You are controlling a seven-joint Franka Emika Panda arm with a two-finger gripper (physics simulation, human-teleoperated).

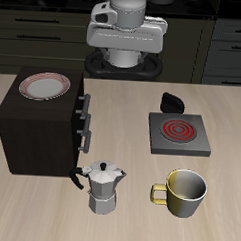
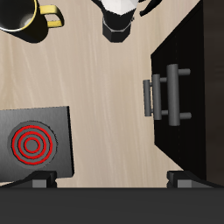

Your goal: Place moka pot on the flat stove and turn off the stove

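Note:
The silver moka pot [image 1: 105, 187] stands upright on the table near the front edge, its black handle toward the cabinet; the wrist view shows it as well [image 2: 118, 17]. Farther back lies the flat stove [image 1: 177, 134], a grey square whose spiral coil glows red, with its black knob [image 1: 174, 100] at the far edge. In the wrist view the stove [image 2: 35, 144] lies near one fingertip. My gripper [image 1: 125, 41] hangs high over the back of the table, far from both. It is open [image 2: 111, 181], its fingers [image 2: 39, 181] wide apart with nothing between them.
A yellow-olive mug [image 1: 184, 193] stands beside the moka pot near the front edge. A big dark brown cabinet [image 1: 37, 128] with drawer handles [image 2: 166, 94] carries a plate [image 1: 44, 85] on top. Bare wood lies between cabinet and stove.

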